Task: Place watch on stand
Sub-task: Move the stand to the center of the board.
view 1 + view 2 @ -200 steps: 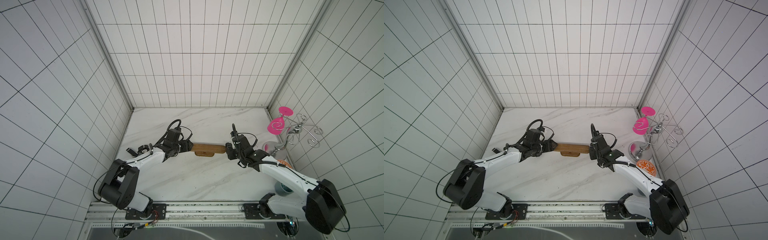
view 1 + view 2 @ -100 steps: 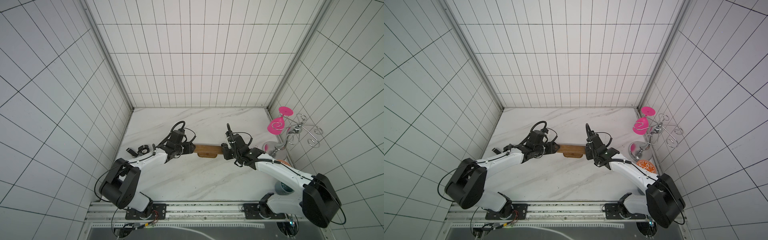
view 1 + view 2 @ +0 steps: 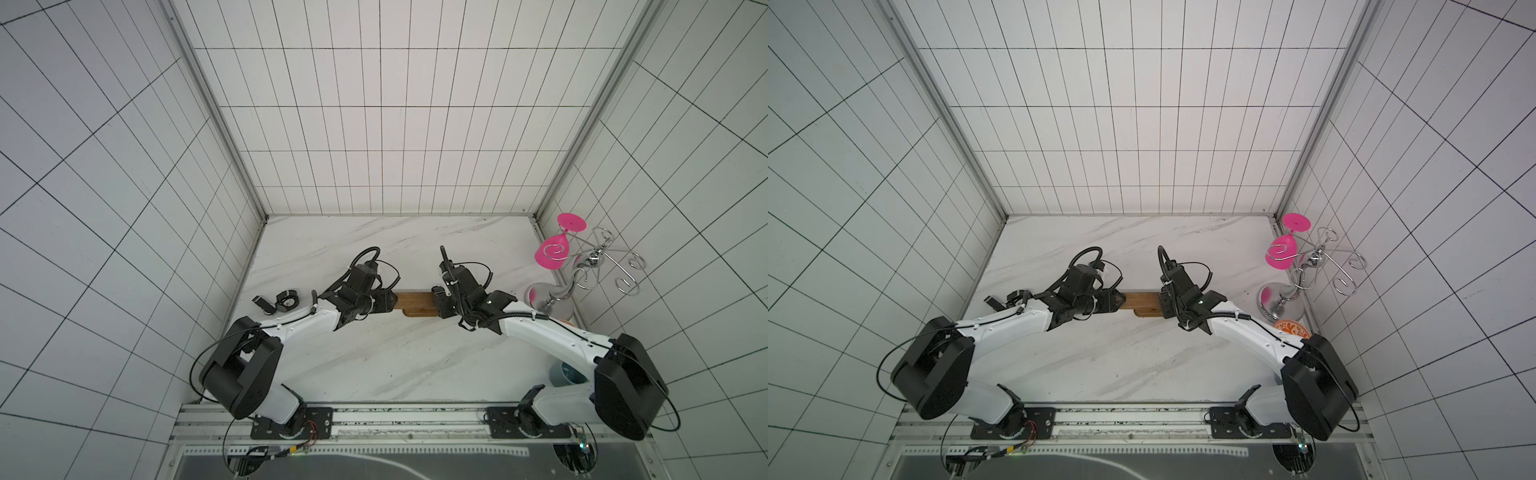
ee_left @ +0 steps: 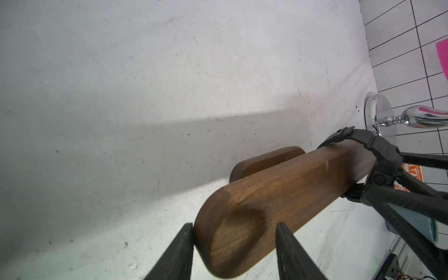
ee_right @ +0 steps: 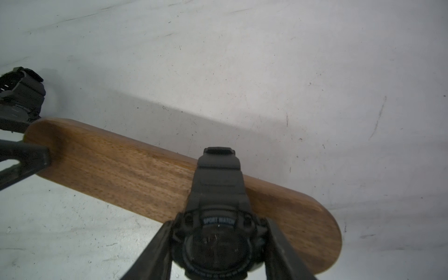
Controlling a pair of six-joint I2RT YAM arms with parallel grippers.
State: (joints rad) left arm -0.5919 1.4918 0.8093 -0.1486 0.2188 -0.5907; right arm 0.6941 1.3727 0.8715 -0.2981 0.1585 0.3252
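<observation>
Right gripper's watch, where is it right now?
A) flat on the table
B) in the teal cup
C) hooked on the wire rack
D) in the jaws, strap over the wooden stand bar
D: the right wrist view shows the right gripper closed on the case of the watch, with its strap lying over the wooden bar of the stand.
</observation>
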